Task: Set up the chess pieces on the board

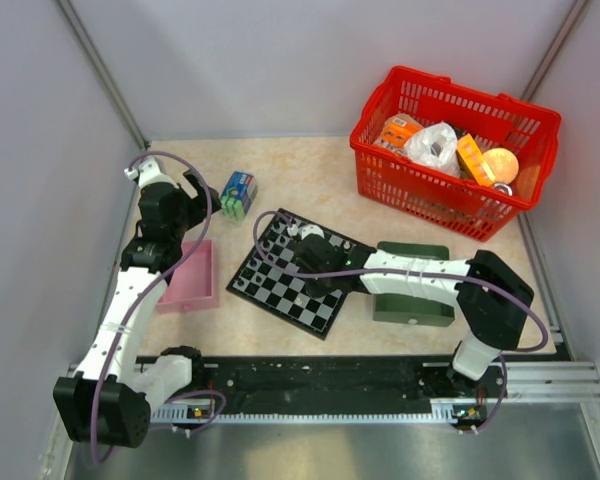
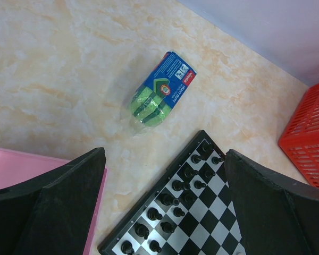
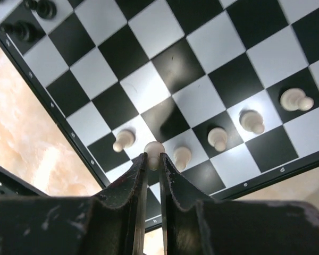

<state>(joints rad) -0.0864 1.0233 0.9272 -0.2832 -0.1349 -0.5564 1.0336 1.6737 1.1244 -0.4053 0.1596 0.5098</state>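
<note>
Board lies mid-table, turned diamond-wise, one corner toward the back wall. Its middle squares are bare. Pink tray sits near its left corner.

Left gripper is spread wide, holding nothing.

Right gripper is narrow, pinching a pale pawn. Only its round head shows, so its axis is unclear. It is over the near border row, among upright pale pawns.

Dark pieces line the opposite edge.
</note>
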